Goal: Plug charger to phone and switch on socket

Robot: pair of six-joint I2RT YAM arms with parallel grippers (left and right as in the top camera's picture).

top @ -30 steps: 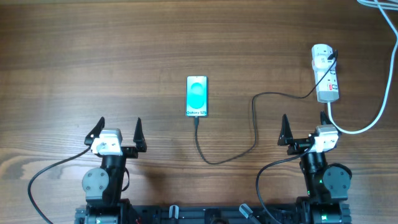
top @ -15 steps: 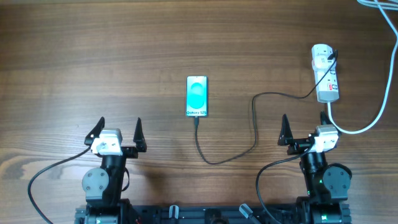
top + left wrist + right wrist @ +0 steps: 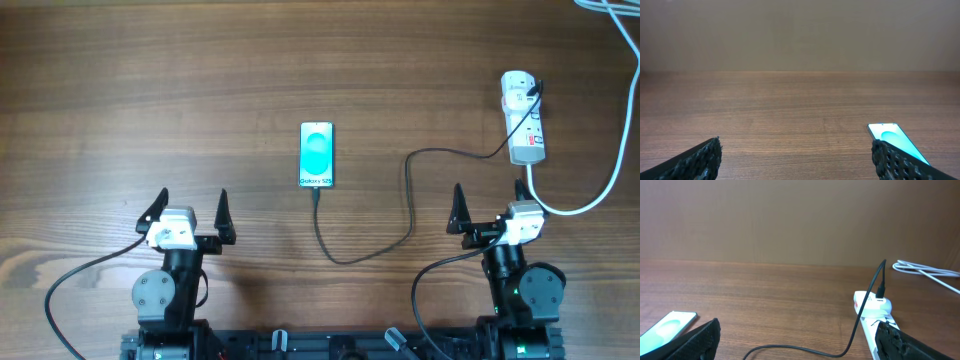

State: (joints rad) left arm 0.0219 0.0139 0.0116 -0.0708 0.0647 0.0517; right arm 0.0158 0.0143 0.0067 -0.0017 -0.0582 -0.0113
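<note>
Overhead, both claws are sitting wide open and holding nothing. The left gripper (image 3: 192, 198) is facing out over the table (image 3: 150, 80), with the phone (image 3: 316, 154) lying ahead of it and off to its right, screen glowing teal. The charger (image 3: 410, 200) is meeting the phone's lower edge, looping back past the right gripper (image 3: 489, 195), then climbing to the socket (image 3: 523, 130) just ahead of that claw's right finger.
</note>
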